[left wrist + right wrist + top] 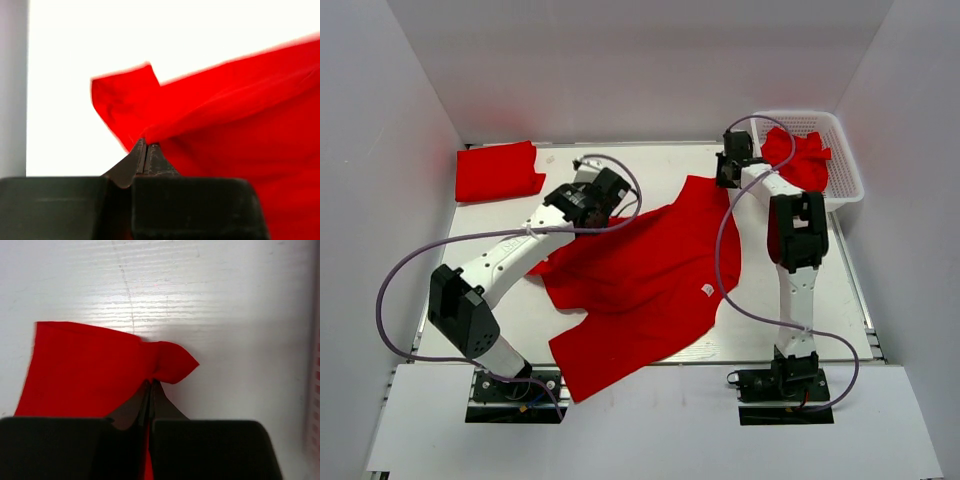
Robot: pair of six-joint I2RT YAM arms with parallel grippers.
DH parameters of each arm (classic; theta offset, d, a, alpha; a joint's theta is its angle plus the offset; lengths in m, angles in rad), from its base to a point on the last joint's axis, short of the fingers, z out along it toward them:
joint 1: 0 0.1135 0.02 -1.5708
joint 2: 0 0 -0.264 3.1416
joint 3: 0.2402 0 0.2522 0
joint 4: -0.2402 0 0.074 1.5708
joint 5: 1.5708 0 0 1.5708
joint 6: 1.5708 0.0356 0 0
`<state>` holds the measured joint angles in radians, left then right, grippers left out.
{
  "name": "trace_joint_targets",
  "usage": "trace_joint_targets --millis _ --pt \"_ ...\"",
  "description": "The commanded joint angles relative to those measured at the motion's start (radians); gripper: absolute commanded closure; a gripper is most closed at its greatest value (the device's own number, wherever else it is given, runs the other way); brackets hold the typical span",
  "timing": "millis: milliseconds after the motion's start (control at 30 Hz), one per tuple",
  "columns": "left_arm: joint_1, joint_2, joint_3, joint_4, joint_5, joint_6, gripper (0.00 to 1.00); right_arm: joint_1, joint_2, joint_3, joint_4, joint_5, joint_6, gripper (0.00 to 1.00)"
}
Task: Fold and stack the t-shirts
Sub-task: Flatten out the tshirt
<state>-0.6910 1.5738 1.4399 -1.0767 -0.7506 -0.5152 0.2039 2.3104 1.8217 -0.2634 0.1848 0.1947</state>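
A red t-shirt (640, 280) lies spread and rumpled across the middle of the table, one end hanging over the near edge. My left gripper (612, 208) is shut on its left upper edge; in the left wrist view the cloth (235, 105) bunches at the closed tips (145, 142). My right gripper (725, 178) is shut on the shirt's far right corner; in the right wrist view that corner (100, 370) puckers at the closed tips (151, 382). A folded red t-shirt (498, 170) lies at the far left. Another red t-shirt (800, 158) sits crumpled in the white basket (845, 170).
White walls close in the table on the left, back and right. The basket stands at the far right corner beside my right arm. The table's bare white surface (650, 160) shows between the folded shirt and the basket.
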Motion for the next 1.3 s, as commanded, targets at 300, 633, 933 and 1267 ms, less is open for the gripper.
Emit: trace_joint_targets --millis 300,633,933,1267 --pt "0.054 -0.055 0.381 0.108 -0.286 0.243 1.00 -0.009 -0.569 -0.108 0.161 0.050 -0.187 1.00" --pt "0.054 -0.303 0.415 0.480 -0.234 0.642 1.00 -0.014 -0.838 0.016 0.093 0.081 -0.285 1.00" --pt "0.045 -0.448 0.550 0.468 0.089 0.730 1.00 -0.011 -1.014 0.186 0.020 0.104 -0.368 1.00" --pt "0.054 -0.557 0.775 0.379 0.488 0.730 1.00 -0.009 -1.204 0.347 0.053 0.082 -0.454 1.00"
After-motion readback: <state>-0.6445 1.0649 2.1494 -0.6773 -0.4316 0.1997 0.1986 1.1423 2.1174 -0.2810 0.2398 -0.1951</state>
